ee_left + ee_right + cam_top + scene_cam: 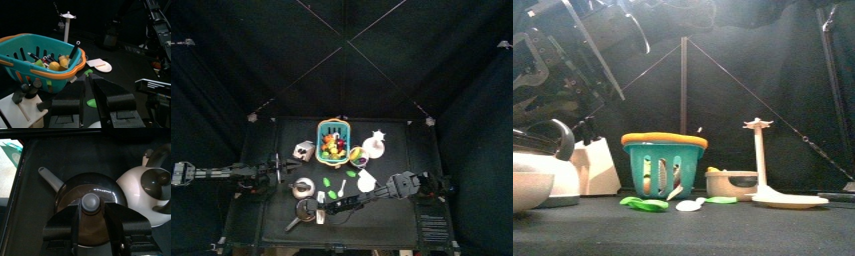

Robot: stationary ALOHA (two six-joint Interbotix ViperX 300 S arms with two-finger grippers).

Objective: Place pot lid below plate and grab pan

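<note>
The pot lid [93,195] is dark and shiny with a grey knob, and it is held just above the pan [67,190], whose grey handle [48,177] sticks out past it. My right gripper [93,209] holds the lid by its knob, with a jaw on either side. In the top view this gripper [315,205] is over the pan [307,209] at the table's front left. The white plate [368,180] lies right of centre and also shows in the left wrist view [100,65]. My left gripper [87,92] is open and holds nothing, near the teal basket.
A white kettle [148,190] stands right beside the pan. The teal basket of fruit [334,141] sits at the back centre, a white mug tree [759,160] to its right, a white box [596,166] to its left. Green pieces [647,203] lie in front of the basket.
</note>
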